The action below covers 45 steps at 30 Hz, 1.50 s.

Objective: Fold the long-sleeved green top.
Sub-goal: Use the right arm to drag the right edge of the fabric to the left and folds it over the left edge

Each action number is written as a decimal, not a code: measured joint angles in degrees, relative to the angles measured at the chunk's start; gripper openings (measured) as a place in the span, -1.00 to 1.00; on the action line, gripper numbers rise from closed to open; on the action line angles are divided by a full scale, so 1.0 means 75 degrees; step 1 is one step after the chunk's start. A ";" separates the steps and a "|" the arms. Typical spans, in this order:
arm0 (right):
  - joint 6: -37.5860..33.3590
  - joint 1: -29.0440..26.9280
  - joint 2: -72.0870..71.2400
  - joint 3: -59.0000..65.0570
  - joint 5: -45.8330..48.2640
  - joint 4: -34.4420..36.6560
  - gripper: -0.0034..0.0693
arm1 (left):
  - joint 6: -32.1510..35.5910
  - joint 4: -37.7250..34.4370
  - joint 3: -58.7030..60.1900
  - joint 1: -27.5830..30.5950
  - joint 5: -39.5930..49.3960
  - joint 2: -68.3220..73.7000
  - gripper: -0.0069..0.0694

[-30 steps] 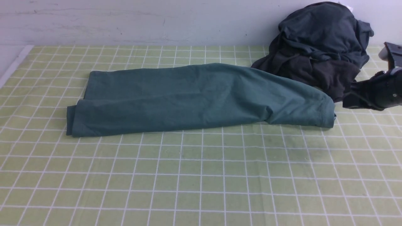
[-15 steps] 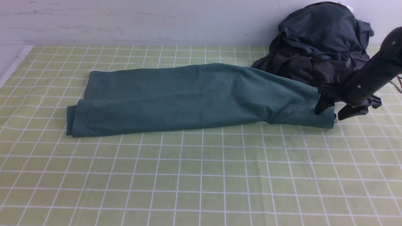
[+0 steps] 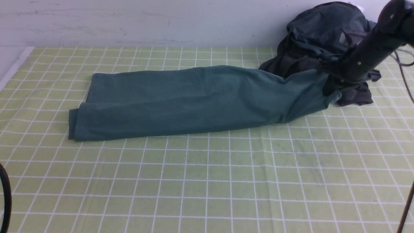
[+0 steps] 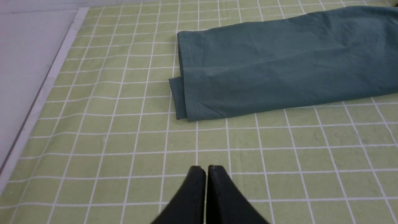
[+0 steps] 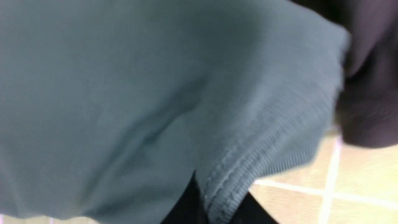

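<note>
The green long-sleeved top [image 3: 194, 100] lies stretched away from the right gripper [image 3: 330, 88], whose jaws pinch only its ribbed hem just beside the dark heap [image 3: 326, 35], so a pull could slip it free or drag that heap.

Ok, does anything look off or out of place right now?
Only the dark garment heap: it crowds the raised right end of the green top, right where the right gripper pinches it. Nothing spilled or damaged.
</note>
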 joint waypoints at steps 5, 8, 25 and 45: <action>-0.0083 -0.0024 -0.1120 -0.0045 0.0151 -0.1008 -0.87 | 0.0007 0.0000 0.0000 0.0000 -0.0037 0.0000 -0.82; -0.0083 -0.0219 -0.1769 0.0144 0.0189 -0.1743 -0.87 | 0.0007 0.0000 0.0000 0.0000 -0.0037 0.0000 -0.82; -0.0083 0.1446 -0.2245 0.0356 -0.0232 -0.0606 -0.87 | 0.0007 0.0114 0.0000 -0.1189 -0.0908 0.0552 -0.83; -0.0249 0.4263 -0.0005 0.0398 -0.4332 0.0313 -0.49 | 0.0007 0.0123 0.0000 -0.1630 -0.0731 0.1740 -0.83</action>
